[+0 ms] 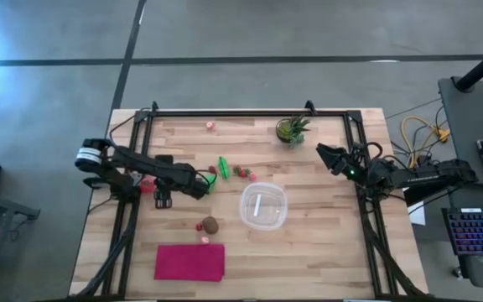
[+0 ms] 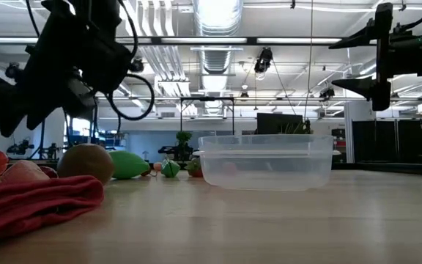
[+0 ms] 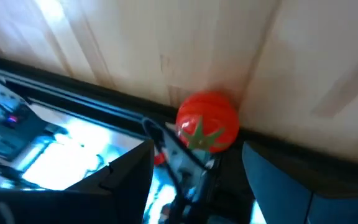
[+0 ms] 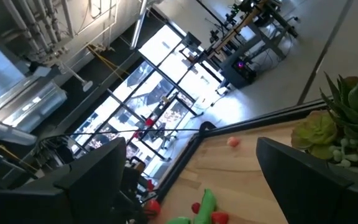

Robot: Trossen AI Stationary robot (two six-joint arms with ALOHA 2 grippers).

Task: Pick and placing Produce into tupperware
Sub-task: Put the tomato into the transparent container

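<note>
A wooden table seen from above, with two dark robot arms reaching in from either side. One clear tupperware sits a little right of the table's centre, and nothing shows inside it.

The produce lies scattered outside it. One green oblong piece lies left of and behind the container, with two small red pieces just beside it. One brown round piece sits left of the container toward the front edge, with one small red piece on its left and one pink piece just in front. One small pink piece lies alone near the back edge. One red tomato rests at the table's left edge against the frame.

One magenta cloth lies flat at the front left. One potted plant stands near the back.

The left gripper hangs over the table left of the container, fingers apart and holding nothing. The right gripper waits raised at the right, near the plant, fingers apart and holding nothing.
</note>
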